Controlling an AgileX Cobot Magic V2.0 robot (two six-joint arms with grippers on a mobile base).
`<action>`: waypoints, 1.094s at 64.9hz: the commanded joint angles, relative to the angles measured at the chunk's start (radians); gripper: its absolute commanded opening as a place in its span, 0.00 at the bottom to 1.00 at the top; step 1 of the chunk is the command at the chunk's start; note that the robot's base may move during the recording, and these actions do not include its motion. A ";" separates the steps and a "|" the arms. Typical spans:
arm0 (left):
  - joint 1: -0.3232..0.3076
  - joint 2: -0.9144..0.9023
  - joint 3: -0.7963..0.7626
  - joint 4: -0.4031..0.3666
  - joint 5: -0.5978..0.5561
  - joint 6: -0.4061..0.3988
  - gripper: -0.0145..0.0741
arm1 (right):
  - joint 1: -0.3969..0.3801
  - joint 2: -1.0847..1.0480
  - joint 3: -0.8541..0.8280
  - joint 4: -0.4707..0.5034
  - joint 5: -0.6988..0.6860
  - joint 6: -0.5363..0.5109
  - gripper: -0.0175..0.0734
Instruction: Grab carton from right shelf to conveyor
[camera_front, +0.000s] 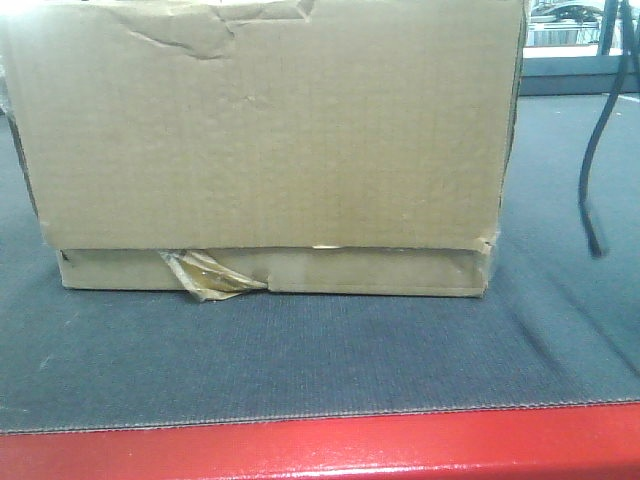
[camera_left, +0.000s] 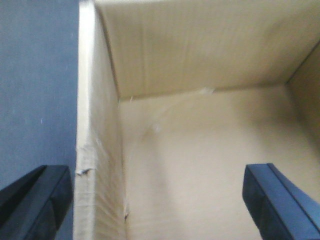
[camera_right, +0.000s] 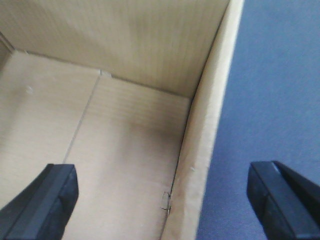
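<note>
Here we have the carton (camera_front: 265, 140) sitting flat on the conveyor (camera_front: 300, 360), close behind its red front edge (camera_front: 320, 450) and toward the left end as the front view shows it. Both wrist views look down into its open, empty inside. Our left gripper (camera_left: 157, 200) has its jaws spread wide, straddling the carton's left wall (camera_left: 97, 165) with one finger outside over the belt and one inside; nothing is pinched. Our right gripper (camera_right: 165, 200) is likewise released, straddling the right wall (camera_right: 200, 150) without visible contact. We judge the carton delivered and the arms free to lift away.

The risk now is on the way out. With a finger on each side of a thin wall, any sideways drift as we rise could catch the top edge and drag or tip the light carton, perhaps toward the red edge. A torn strip of tape (camera_front: 212, 275) curls loose at the lower front, and it could snag if the belt runs. A dark cable (camera_front: 598, 150) hangs near the right end, well apart from the carton.

We see no brand, label or readable writing on the carton.
</note>
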 joint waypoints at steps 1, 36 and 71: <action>0.000 -0.092 -0.006 0.004 -0.023 0.007 0.82 | -0.005 -0.074 -0.009 -0.007 0.000 0.002 0.78; 0.217 -0.506 0.397 0.001 -0.173 0.062 0.17 | -0.143 -0.413 0.266 -0.051 0.033 0.002 0.13; 0.220 -1.040 1.011 -0.114 -0.404 0.062 0.17 | -0.184 -1.057 1.096 -0.051 -0.401 0.002 0.13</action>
